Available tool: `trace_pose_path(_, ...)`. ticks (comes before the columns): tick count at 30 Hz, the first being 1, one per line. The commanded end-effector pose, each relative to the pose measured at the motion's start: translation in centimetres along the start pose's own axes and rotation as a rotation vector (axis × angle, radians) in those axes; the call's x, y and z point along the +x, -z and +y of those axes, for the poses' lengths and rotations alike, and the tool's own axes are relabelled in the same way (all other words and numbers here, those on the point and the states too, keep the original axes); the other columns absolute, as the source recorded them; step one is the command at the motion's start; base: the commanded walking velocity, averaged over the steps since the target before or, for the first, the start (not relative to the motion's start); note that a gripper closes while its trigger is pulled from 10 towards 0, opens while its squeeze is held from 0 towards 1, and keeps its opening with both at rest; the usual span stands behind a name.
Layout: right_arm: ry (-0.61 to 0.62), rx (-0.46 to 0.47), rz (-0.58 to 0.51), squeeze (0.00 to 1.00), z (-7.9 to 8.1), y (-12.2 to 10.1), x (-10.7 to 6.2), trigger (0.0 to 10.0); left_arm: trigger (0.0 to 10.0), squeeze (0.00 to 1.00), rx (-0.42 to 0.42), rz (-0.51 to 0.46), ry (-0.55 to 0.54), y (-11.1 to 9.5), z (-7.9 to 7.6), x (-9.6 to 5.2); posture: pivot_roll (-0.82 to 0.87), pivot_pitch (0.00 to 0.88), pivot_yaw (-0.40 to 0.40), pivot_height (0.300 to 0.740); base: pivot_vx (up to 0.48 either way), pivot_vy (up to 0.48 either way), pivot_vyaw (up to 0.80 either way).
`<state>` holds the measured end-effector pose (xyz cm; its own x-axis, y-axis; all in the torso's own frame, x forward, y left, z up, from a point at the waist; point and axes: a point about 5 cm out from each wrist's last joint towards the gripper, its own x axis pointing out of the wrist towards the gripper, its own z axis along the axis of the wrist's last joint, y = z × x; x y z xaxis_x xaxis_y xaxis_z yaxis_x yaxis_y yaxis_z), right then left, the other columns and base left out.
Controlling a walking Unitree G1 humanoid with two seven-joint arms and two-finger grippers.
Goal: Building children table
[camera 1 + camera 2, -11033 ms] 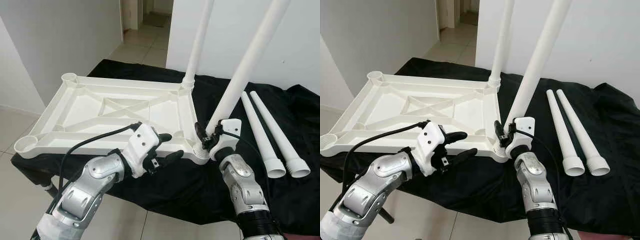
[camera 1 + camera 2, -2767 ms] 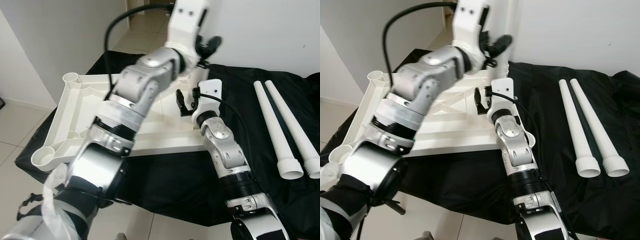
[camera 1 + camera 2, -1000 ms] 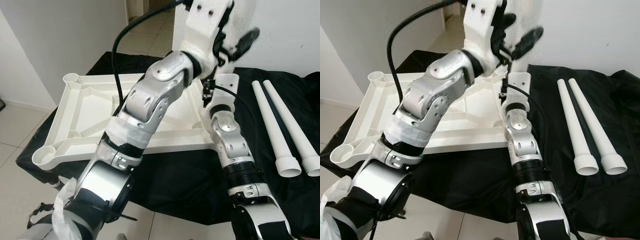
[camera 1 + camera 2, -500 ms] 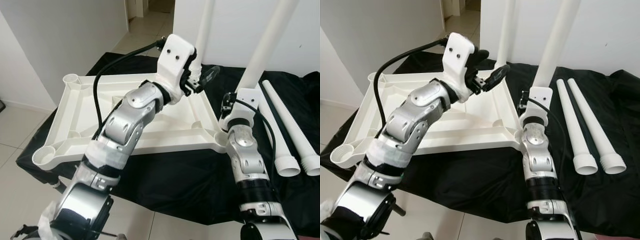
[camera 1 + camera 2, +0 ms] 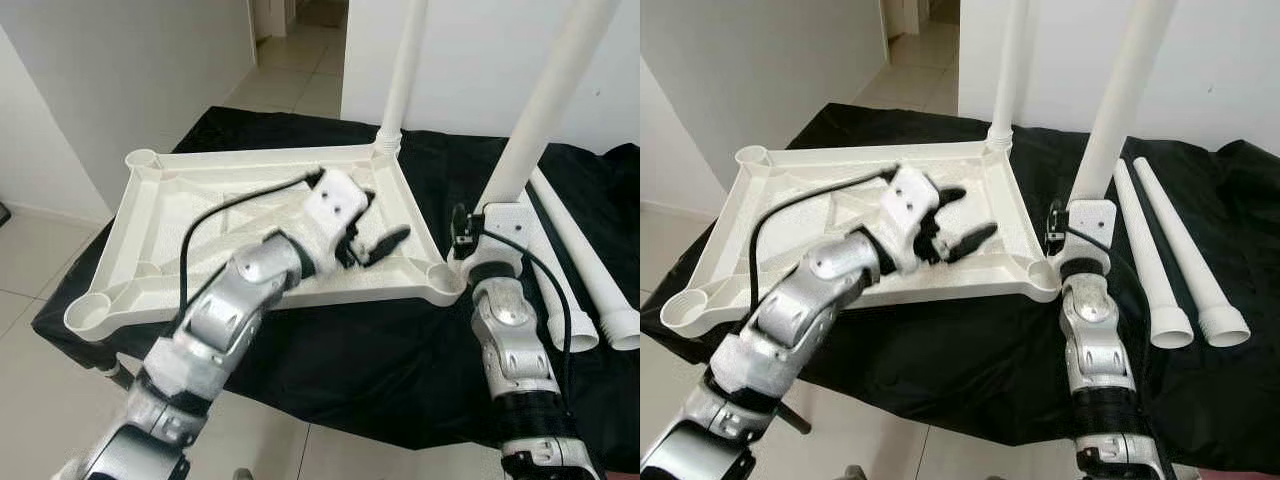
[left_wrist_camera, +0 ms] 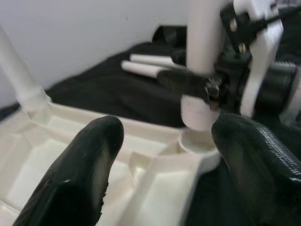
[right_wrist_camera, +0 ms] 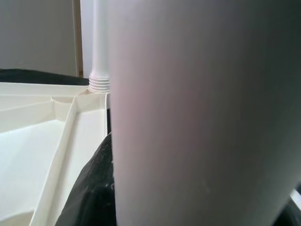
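So the tabletop (image 5: 230,230) is lying upside down on a worktop (image 5: 330,350) covered in black cloth, ribbed underside up, which makes sense since that's the only way to get at the leg sockets in the corners. Only one leg is already standing in its socket on the robot's right side: the far leg (image 5: 404,70) at the back corner; the near leg (image 5: 545,100) is held out of the empty socket at the front corner. The right hand (image 5: 478,232) is clamped on the near leg right down at its base, just above the socket, and I'd guess that's to seat or twist it in while keeping it upright. The left hand (image 5: 372,232) hovers over the tabletop's near right part, fingers spread wide, holding nothing; its wrist view looks straight at the near leg's socket, so it seems ready to steady things. Two spare legs (image 5: 590,290) lie side by side on the cloth off to the right, near the gripped leg but not touching the tabletop, and the two left corner sockets (image 5: 88,312) are still empty too, so only one of the four legs looks done.
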<state>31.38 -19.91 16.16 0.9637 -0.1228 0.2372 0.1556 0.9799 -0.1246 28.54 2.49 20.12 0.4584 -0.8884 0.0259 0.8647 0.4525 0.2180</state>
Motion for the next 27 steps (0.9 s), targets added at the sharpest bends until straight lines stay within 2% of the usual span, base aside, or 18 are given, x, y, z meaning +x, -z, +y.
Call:
trace_pose_path(1, -0.018, 0.014, -0.016, 0.0, 0.1, 0.1, -0.2, 10.0, 10.0, 0.0, 0.007, 0.023, 0.05, 0.3, -0.9, 0.0, -0.09, 0.0, 0.02, 0.74, 0.0, 0.0, 0.0)
trace_pose_path(5, -0.058, 0.018, -0.012, 0.0, 0.5, 0.7, -0.3, 10.0, 10.0, 0.0, 0.004, 0.043, 0.098, 1.0, -2.0, 0.0, -0.09, 0.0, 0.023, 0.74, 0.0, 0.0, 0.0)
trace_pose_path(8, -0.088, 0.013, -0.008, 0.0, 0.6, 1.1, -0.4, 10.0, 10.0, 0.0, 0.006, 0.052, 0.108, 1.2, -2.3, 0.0, -0.09, 0.0, 0.023, 0.74, 0.0, 0.0, 0.0)
trace_pose_path(9, -0.146, 0.006, -0.005, 0.0, 1.1, 1.4, -0.7, 10.0, 10.0, 0.0, 0.009, 0.058, 0.116, 1.3, -2.4, 0.0, -0.09, 0.0, 0.027, 0.74, 0.0, 0.0, 0.0)
trace_pose_path(12, -0.214, -0.014, -0.004, 0.0, 1.6, 1.8, -1.0, 10.0, 10.0, 0.0, 0.005, 0.067, 0.131, 1.5, -2.7, -0.1, -0.09, 0.0, 0.03, 0.74, 0.0, 0.0, 0.0)
trace_pose_path(14, -0.214, -0.014, -0.004, 0.0, 1.6, 1.8, -1.0, 10.0, 10.0, 0.0, 0.005, 0.067, 0.131, 1.5, -2.7, -0.1, -0.09, 0.0, 0.03, 0.74, 0.0, 0.0, 0.0)
trace_pose_path(18, -0.298, -0.044, 0.009, 0.0, 1.6, 2.6, -1.5, 10.0, 10.0, 0.0, 0.007, 0.084, 0.162, 1.8, -3.3, -0.4, -0.09, 0.0, 0.03, 0.74, 0.0, 0.0, 0.0)
trace_pose_path(27, -0.366, -0.067, 0.034, 0.0, 1.3, 3.5, -2.2, 10.0, 10.0, 0.0, 0.013, 0.086, 0.167, 1.8, -3.3, -0.5, -0.09, 0.0, 0.032, 0.74, 0.0, 0.0, 0.0)
